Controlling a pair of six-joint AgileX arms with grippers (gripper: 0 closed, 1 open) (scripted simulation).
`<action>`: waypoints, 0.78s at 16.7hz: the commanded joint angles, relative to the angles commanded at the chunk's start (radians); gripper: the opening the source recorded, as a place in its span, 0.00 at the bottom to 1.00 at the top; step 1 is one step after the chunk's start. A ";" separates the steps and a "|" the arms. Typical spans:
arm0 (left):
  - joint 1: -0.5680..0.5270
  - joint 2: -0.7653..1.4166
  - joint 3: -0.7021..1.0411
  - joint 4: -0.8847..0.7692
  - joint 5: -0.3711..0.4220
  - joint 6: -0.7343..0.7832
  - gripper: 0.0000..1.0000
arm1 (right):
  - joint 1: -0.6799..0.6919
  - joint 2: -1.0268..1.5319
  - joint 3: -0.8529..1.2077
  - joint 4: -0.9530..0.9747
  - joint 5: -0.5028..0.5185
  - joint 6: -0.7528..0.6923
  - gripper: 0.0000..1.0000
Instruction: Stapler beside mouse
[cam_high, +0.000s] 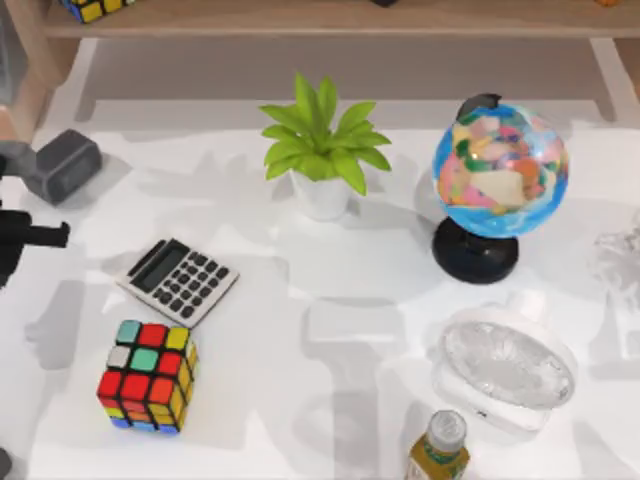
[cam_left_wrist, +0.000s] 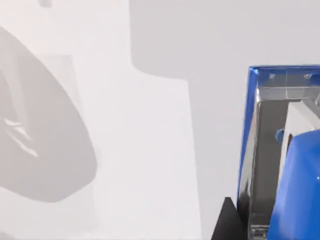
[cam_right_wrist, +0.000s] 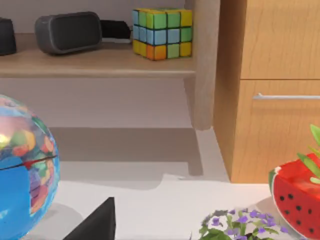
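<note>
Plainly, the white tabletop (cam_high: 330, 290) is crowded. A globe (cam_high: 500, 168) stands toward its right, with a clear round fan (cam_high: 508, 365) lying in front of it and a bottle (cam_high: 440, 448) at the near edge. A potted plant (cam_high: 322, 150) sits at the middle rear. On the left are a puzzle cube (cam_high: 147, 375), a calculator (cam_high: 178, 281) behind it, and a dark grey rounded thing (cam_high: 62, 165) at the far left rear, which may be the mouse.

The left gripper (cam_high: 30, 237) reaches in from the left edge, between the grey thing and the cube. Its wrist view has the blue stapler (cam_left_wrist: 300, 175) very close to the camera over bare tabletop, so I judge it carried or just beside the gripper. Whether it is clamped I cannot tell. The right arm's camera looks past the globe at a shelf (cam_right_wrist: 95, 62), and its grip I cannot tell either.

The risks lie in the tight spot. A loose hold could tilt or drop the stapler on release. A low sweep toward the grey thing could nudge it or clip the calculator. Mistaking that thing for the mouse would put the stapler in the wrong place.
</note>
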 joint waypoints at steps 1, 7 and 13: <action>0.003 0.006 -0.002 0.007 0.005 0.003 0.00 | 0.000 0.000 0.000 0.000 0.000 0.000 1.00; 0.042 0.060 0.013 0.037 0.035 0.004 0.00 | 0.000 0.000 0.000 0.000 0.000 0.000 1.00; 0.053 0.138 0.019 0.039 0.047 0.011 0.00 | 0.000 0.000 0.000 0.000 0.000 0.000 1.00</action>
